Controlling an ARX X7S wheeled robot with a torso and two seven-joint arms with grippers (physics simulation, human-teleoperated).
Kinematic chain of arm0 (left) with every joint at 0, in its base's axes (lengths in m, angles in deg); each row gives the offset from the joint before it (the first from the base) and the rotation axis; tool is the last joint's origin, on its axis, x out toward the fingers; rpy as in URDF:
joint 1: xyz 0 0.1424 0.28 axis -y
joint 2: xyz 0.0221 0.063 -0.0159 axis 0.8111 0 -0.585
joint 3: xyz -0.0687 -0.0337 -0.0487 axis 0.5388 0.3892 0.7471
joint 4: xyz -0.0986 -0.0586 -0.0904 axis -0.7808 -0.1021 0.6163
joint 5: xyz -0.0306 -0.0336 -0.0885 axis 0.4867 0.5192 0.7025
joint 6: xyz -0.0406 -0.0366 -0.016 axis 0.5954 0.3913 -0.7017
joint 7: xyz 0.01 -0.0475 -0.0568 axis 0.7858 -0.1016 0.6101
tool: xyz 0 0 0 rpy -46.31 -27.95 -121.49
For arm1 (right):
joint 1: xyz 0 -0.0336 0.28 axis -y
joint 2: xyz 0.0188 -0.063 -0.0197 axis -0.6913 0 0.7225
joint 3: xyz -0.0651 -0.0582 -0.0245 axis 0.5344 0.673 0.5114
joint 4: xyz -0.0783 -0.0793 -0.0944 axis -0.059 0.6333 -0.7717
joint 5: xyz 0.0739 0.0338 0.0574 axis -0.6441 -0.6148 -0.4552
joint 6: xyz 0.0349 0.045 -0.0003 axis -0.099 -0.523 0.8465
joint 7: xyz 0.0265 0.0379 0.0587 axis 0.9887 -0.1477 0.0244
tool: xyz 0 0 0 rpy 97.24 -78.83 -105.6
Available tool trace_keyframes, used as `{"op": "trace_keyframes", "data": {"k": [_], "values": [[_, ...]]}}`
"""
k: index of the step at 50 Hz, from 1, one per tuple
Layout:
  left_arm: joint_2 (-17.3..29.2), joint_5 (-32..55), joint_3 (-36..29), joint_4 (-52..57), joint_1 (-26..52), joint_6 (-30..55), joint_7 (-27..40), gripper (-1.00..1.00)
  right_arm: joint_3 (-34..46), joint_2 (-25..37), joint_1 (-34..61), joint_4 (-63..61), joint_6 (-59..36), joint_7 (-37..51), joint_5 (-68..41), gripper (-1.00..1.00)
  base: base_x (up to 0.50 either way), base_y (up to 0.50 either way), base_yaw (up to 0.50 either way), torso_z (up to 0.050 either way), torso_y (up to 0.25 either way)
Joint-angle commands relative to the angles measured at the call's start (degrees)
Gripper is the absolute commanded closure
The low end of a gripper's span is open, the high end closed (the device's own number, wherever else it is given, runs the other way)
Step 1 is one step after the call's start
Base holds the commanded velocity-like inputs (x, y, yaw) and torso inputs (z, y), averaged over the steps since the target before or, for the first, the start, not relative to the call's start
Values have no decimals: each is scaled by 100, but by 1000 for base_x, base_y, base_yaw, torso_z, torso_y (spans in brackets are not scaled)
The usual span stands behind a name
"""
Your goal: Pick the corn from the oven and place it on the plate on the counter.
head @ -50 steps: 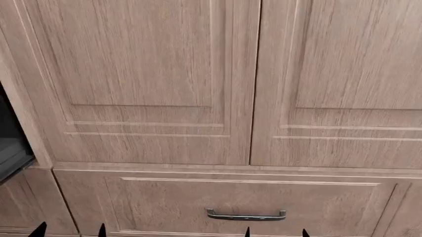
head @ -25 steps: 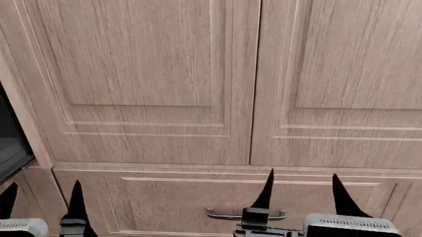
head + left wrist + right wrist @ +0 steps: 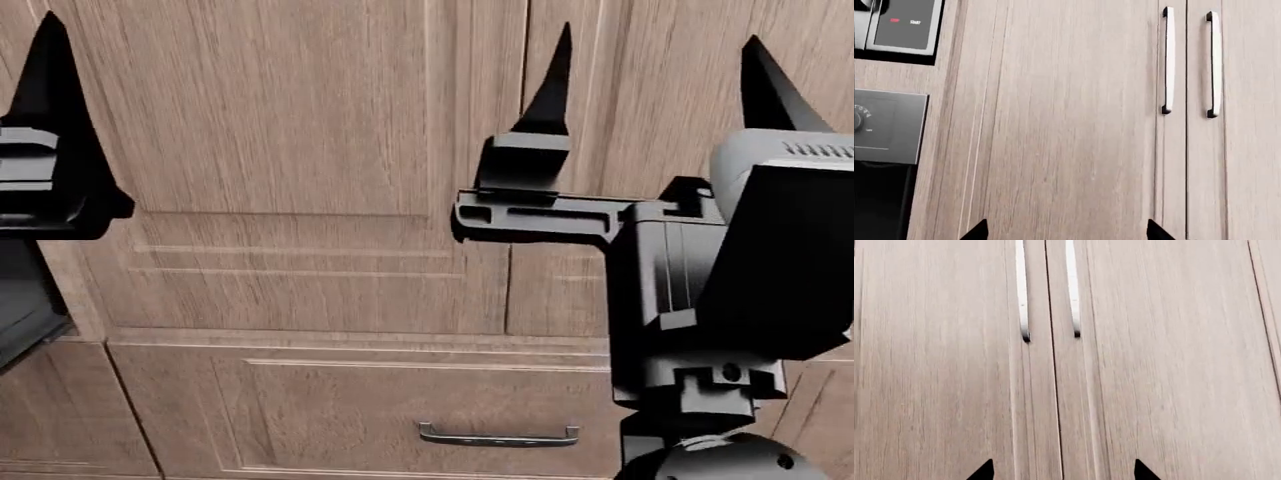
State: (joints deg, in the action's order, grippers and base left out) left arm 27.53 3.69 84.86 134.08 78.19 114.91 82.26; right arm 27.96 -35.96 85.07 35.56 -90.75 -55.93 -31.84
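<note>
Both claws, right gripper [image 3: 654, 70] and left gripper [image 3: 1066, 231], hang spread wide and empty facing the cabinet doors [image 3: 307, 150]. The oven [image 3: 24, 300] peeks in at 9 o'clock, corn not visible. It's probably light, stiff and bumpy, so I'd pinch mid-cob.

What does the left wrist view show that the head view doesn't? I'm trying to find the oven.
Only the left wrist view shows a grey control panel with a knob, a display panel above it, and two vertical bar handles. Only the head view shows a drawer, its horizontal handle and both open tools, left and right. Both show the wooden cabinet doors.
</note>
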Motion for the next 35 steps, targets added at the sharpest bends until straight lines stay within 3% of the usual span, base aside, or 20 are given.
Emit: {"op": "trace_keyframes", "data": {"k": [1,8,13,18,24,29,35], "values": [[-178,704,193,699,1133,1405,551,-100,-430,-113,1115,-805,-1573,196,-668,-100,0,0,0,0,0],[-99,924,87,662,1282,1390,799,-100,-538,-100,1174,-849,-1556,216,-788,-100,0,0,0,0,0],[-195,1382,321,723,1719,1903,1070,-100,-643,-114,1367,-972,-1869,274,-977,-100,0,0,0,0,0],[-248,2354,720,706,2311,2411,1742,-100,-770,-92,1431,-995,-1942,304,-1096,-100,0,0,0,0,0],[29,3794,923,451,2771,2407,2903,-100,-737,-14,1399,-939,-1857,344,-1116,-100,0,0,0,0,0],[202,3903,771,409,2692,2176,3061,-100,-652,76,1437,-943,-1958,390,-1172,-100,0,45,0,0,0],[285,3940,673,349,2656,2042,3139,-100,-627,130,1438,-933,-1933,420,-1209,-100,-10,497,0,0,0]]}}
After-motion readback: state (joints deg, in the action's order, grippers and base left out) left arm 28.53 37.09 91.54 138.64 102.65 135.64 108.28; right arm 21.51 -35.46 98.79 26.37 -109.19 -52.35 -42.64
